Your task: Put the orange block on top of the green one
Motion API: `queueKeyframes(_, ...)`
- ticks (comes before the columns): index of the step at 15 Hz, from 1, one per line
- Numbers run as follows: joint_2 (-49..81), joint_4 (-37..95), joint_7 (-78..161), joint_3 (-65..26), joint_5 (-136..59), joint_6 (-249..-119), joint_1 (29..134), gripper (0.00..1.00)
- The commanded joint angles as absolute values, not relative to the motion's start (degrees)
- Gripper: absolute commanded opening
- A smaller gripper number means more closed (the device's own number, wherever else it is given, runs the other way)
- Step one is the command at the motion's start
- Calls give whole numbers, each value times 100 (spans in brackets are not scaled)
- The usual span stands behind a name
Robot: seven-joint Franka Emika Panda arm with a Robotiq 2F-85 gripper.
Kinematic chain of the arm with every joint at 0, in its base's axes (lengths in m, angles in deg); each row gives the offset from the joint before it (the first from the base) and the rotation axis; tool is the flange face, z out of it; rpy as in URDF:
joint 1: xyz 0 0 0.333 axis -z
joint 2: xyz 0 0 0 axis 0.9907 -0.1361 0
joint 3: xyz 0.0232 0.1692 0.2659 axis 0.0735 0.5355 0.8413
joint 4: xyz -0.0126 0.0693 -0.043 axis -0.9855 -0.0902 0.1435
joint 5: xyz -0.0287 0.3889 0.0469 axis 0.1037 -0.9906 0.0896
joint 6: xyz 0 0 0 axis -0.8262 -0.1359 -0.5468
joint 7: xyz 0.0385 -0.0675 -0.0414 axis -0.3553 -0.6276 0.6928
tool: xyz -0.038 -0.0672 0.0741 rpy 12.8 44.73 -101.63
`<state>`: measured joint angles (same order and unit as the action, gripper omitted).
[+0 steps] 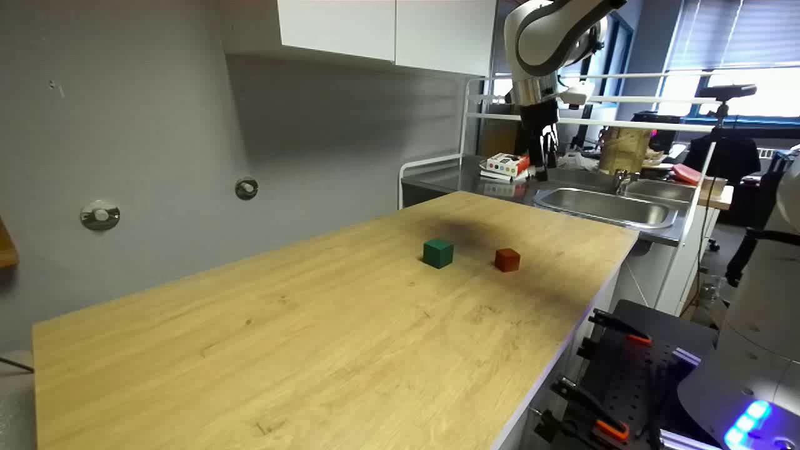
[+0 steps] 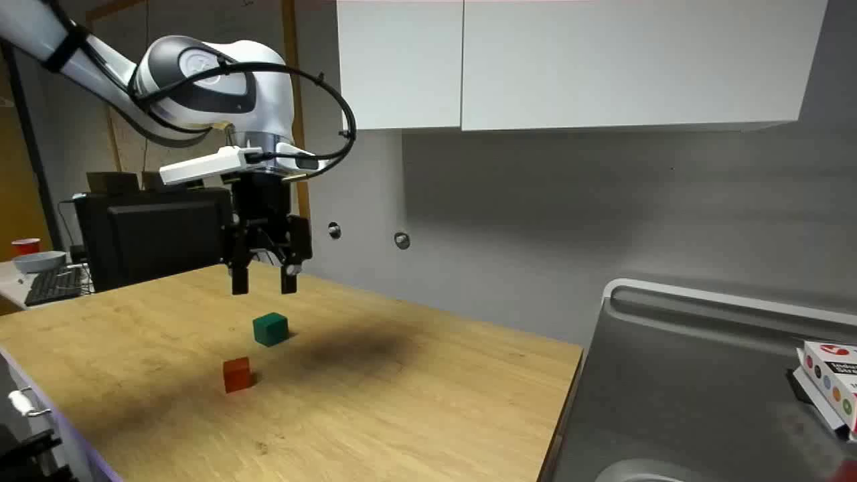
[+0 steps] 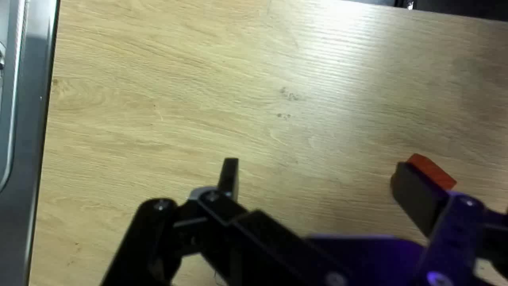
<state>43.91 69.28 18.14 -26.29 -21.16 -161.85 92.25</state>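
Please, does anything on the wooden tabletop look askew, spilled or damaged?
Nothing stands out. The orange block and green block sit flat and apart on the tabletop; I see no spill or clear damage. The dark patches nearby are probably only shadow.

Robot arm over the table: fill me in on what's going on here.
The robot arm is meant to stack the orange block on the green block, but it is handling neither at this moment. Its gripper hangs above the table, open, with nothing between its fingers. Both blocks sit on the table, apart from each other, so the stacking is not yet done.
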Motion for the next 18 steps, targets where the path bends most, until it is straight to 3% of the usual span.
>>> queueKeyframes(1,4392,6909,1814,-2639,-2117,-16169,9211,100)
queueKeyframes(11,4232,6873,1910,-2646,-2279,-16341,9188,100)
queueKeyframes(18,3543,7258,1892,-2540,-3823,-17780,8984,100)
